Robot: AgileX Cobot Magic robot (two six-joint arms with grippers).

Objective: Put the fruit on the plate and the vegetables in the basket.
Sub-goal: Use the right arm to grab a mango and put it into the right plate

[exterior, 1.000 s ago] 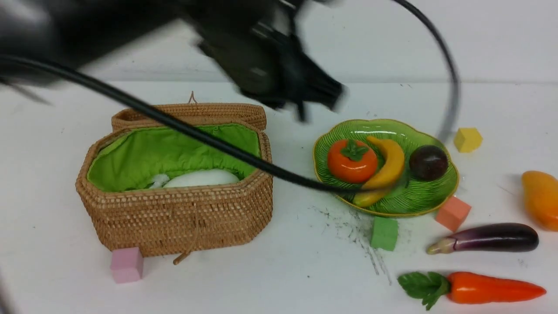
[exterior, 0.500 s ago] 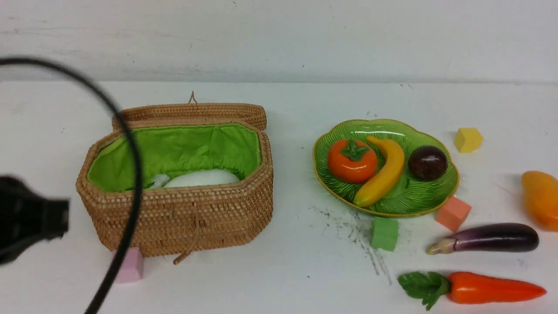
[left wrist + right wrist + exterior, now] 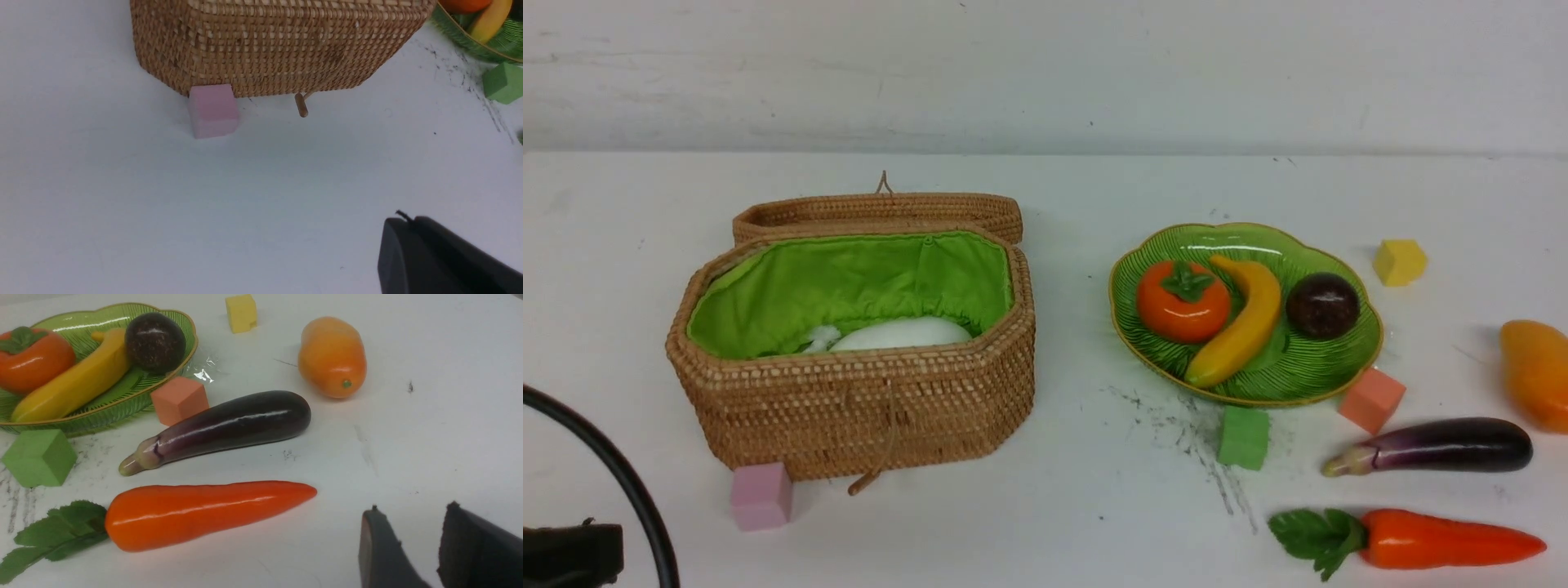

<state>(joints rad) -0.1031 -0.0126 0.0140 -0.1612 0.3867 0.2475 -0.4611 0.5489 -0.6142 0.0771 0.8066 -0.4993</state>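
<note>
The green plate holds the persimmon, banana and mangosteen. The mango lies on the table at far right, with the eggplant and carrot in front of the plate. In the open basket lies the white radish. My left gripper is shut and empty, well above the table in front of the basket. My right gripper is open and empty, beside the tip of the carrot, short of the eggplant and mango.
Small cubes stand about: pink against the basket's front, green and salmon at the plate's front rim, yellow behind it. The basket lid lies open at the back. My left arm's cable shows at bottom left.
My left arm has swung from above the basket and plate down to the near left corner, almost out of the front view. No fruit or vegetable has moved.
</note>
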